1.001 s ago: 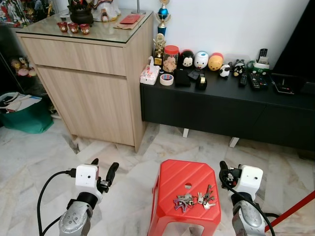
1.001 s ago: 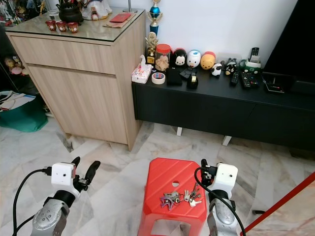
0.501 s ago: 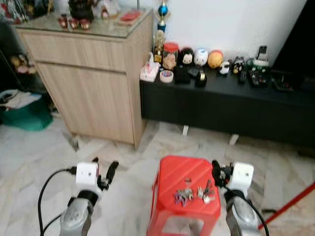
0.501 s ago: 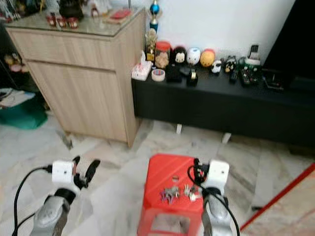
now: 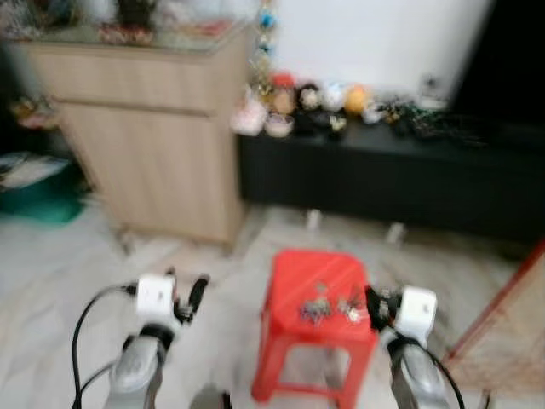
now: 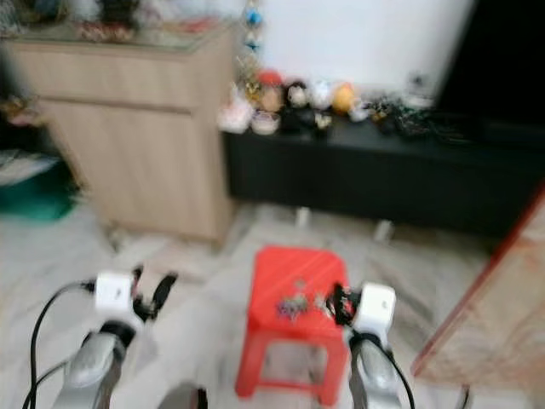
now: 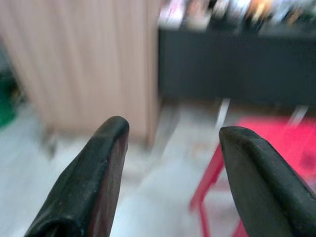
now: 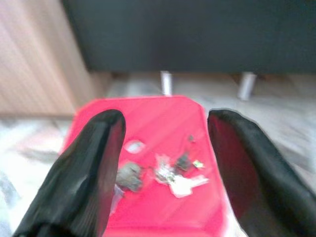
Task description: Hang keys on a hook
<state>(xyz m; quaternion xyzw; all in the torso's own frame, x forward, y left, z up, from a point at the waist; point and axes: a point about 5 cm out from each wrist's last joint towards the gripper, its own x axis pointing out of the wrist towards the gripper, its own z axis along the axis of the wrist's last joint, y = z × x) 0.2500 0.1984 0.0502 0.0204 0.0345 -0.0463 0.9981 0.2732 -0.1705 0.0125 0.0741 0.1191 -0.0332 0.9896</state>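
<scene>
The stool (image 8: 148, 123) at lower centre looked like smooth, glossy red plastic, with metallic keys (image 8: 170, 173) on it. The cabinet (image 5: 153, 145) at upper left showed matt, pale wood grain. The floor (image 5: 60, 273) was polished, marble-like stone. The right hand (image 8: 163, 163) had matt black fingers (image 8: 84, 173).

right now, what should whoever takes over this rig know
Left gripper: open, empty, held over the floor to the left of the stool.
Right gripper: open, empty, just at the stool's right side, pointing at the keys.
Keys: loose on the red stool's top, in a couple of small bunches, untouched.
Head views are blurred; no hook can be made out.
Done: nothing picked up yet.
Left: grasp the keys, find the hook, hang them.
</scene>
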